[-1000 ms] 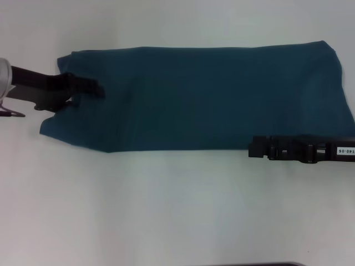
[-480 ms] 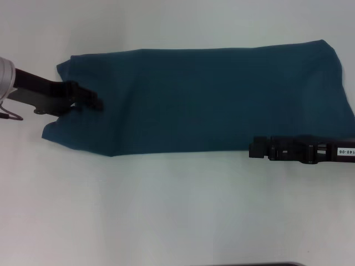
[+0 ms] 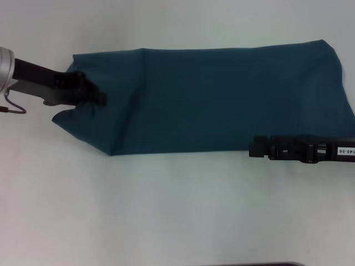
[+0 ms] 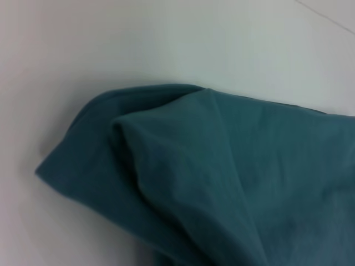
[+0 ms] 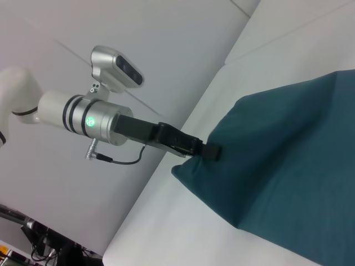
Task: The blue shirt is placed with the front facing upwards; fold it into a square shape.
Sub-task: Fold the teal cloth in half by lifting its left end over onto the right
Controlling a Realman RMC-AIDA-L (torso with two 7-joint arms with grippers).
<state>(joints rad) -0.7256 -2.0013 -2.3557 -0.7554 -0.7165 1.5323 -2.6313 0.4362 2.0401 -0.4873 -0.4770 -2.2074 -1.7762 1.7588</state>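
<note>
1. The shirt [image 3: 222,100] lies on the white table [image 3: 166,210] as a long band running left to right across the far half of the head view, plain teal side up; no lettering or neck label shows on it in any view.
2. The only readable writing is a small white tag on the right arm near the picture's edge, printed "140-06" as far as it can be made out.
3. The left gripper [image 3: 94,95] is at the shirt's left end, over the cloth, its dark fingers closed on a pinch of fabric; that end is drawn up off the table into a soft peak.
4. The right gripper [image 3: 256,148] lies along the shirt's near edge towards the right end, held clear of the table. Whether its fingers are parted or closed cannot be told.
5. The left wrist view shows what the head view does not: the gathered corner of the shirt [image 4: 183,183] close up, with a raised ridge of cloth and a rounded folded edge on the table [image 4: 138,39].
6. The right wrist view shows the left gripper [image 5: 202,150] from the side, silver wrist and green light behind it, gripping the lifted corner of the shirt [image 5: 288,166].
</note>
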